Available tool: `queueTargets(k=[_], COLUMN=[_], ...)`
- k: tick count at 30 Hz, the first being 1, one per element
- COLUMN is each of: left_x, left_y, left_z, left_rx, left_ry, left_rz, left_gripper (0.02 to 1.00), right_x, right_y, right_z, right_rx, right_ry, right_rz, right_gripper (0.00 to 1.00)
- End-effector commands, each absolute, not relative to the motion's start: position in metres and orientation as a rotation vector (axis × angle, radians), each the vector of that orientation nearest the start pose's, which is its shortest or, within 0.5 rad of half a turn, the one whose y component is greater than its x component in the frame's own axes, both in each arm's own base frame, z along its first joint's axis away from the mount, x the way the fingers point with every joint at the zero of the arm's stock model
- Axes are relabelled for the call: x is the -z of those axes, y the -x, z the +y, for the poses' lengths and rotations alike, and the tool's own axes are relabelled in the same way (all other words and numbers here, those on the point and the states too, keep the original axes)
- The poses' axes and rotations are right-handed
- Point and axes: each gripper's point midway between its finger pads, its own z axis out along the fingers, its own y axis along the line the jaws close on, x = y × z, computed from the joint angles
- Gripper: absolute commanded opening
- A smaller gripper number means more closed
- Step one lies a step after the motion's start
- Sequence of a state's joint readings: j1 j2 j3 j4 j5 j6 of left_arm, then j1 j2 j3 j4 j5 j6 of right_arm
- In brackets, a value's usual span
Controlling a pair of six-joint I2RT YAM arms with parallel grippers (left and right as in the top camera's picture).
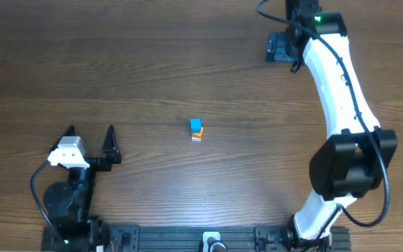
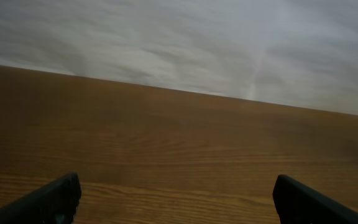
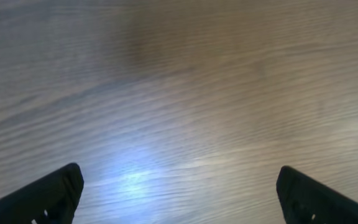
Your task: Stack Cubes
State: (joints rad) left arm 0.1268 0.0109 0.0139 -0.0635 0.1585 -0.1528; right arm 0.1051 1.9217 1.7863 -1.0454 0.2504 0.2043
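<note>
Top view: blue cube (image 1: 196,124) sits on orange cube (image 1: 196,132), touching; stack at middle of wooden table (image 1: 152,70). Left gripper (image 1: 89,135) near own base, fingers spread wide, holding nothing; stack well apart from it, toward right arm's side. Right gripper (image 1: 280,47) far out from its base, fingers parted, empty; stack well apart from it, back toward bases and toward left arm's side. Wrist views: both grippers' fingers (image 2: 55,199) wide apart over bare wood.
</note>
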Motion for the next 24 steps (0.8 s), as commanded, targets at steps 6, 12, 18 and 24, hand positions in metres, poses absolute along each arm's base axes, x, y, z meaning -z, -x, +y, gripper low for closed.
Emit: queueTargets(k=[6,12,18,24], left_x=[-0.161,-0.161,-0.161,-0.161], left_y=[-0.246,-0.246,-0.246,-0.246], left_z=[0.004,0.004,0.004,0.004], left_rx=[0.140,0.140,0.140,0.140], left_ry=[0.092,0.092,0.092,0.092], left_rz=[1.627,1.627,1.626,1.627], left_gripper=[1.000,1.000,1.000,1.000], right_x=[-0.191,-0.191,-0.195,-0.197], right_y=[-0.430,-0.384,-0.350,-0.316], right_z=[0.018,-0.006,-0.011,-0.003], right_rx=[0.125,0.120,0.060,-0.011], right_ry=[-0.083,-0.137,-0.115,-0.052], right_rz=[2.461,2.340,2.125,1.901], right_gripper=[0.993,0.993,0.993,0.993])
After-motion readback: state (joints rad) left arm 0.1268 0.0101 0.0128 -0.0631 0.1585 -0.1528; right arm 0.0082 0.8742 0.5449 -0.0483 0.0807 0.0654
